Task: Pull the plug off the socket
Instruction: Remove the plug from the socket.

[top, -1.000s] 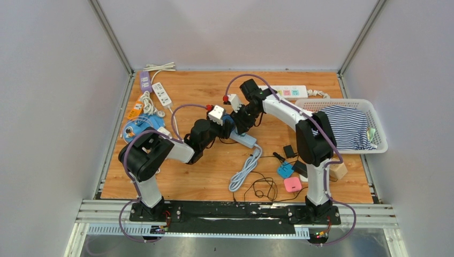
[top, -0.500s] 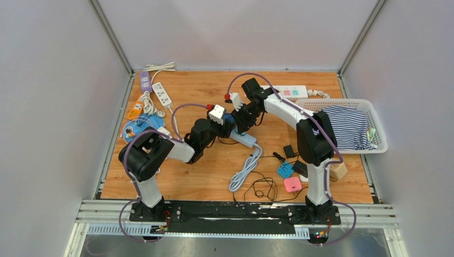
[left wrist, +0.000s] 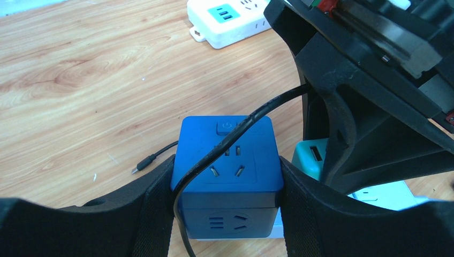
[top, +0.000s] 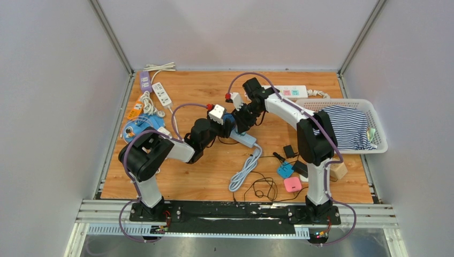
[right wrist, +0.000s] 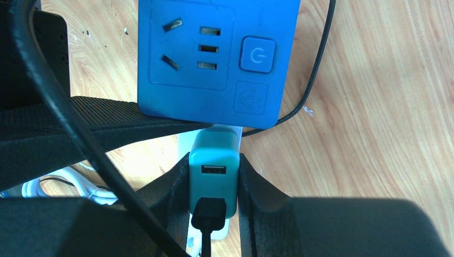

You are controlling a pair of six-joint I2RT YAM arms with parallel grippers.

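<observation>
- Wooden tabletop (top: 176, 182) inside pale grey walls carries everything we see, with both arms bolted at its near edge.
- Nearest us lie a small pink square object (top: 292, 184) and a bundled white cord (top: 243, 170).
- Beyond them, at mid-table, a long pale blue power strip (top: 244, 140) lies flat, and our two grippers meet over its far end.
- Our left gripper (left wrist: 227, 187) is clamped on a blue plastic cube socket (left wrist: 227, 155), one finger pressed against each side wall. The cube's face with outlet holes and a power button is uncovered.
- A thin black cable (left wrist: 267, 110) drapes across that face.
- Just beside the cube, our right gripper (right wrist: 213, 171) is closed on the task's thing, a small teal USB charger plug (right wrist: 213, 160), with the fingers touching its two flanks.
- A black USB connector (right wrist: 209, 214) sits in the plug's port.
- The teal plug stands over the pale strip. We cannot tell whether its prongs are seated.
- Farther back lies a white power strip with coloured outlet panels. At the far right, a white plastic basket (top: 342, 100) holds a blue-and-white striped cloth (top: 348, 126).
</observation>
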